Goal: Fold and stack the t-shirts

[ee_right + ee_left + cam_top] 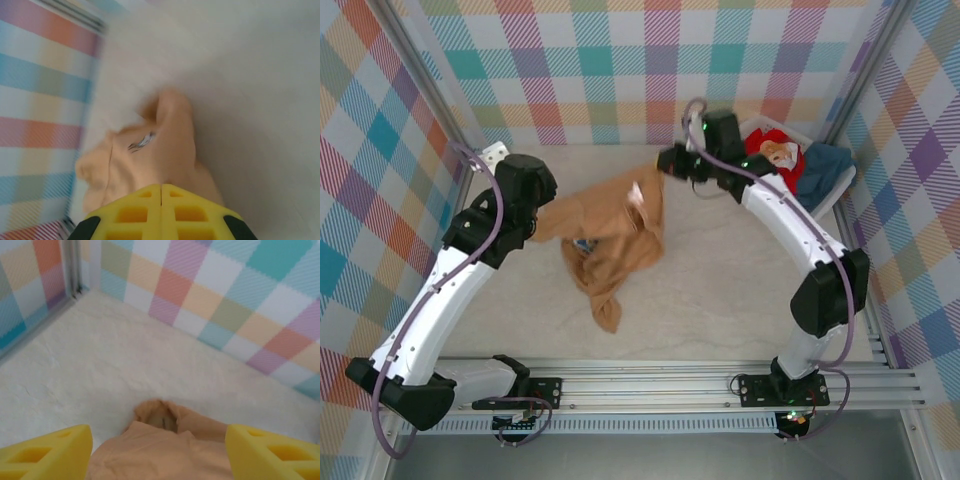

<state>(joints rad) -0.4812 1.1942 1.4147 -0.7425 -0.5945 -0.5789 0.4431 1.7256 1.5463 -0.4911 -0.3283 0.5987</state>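
The tan-brown t-shirt (610, 240) lies crumpled and partly lifted in the middle of the table, one end trailing toward the near side. My right gripper (665, 165) is shut on its upper right edge and holds that edge up; in the right wrist view the yellow jaws (161, 187) are pressed together with the tan cloth (160, 145) hanging beyond them. My left gripper (538, 222) is at the shirt's left edge. It stands open (157, 440), its fingers wide apart with tan cloth (160, 415) lying between them. The red printed shirt (775, 155) and the dark teal shirt (825, 165) lie in the basket.
The white slatted basket (832, 200) stands at the back right corner behind the right arm. Checked walls close in the table on the left, back and right. Bare cream tabletop (740, 270) stretches in front of the shirt.
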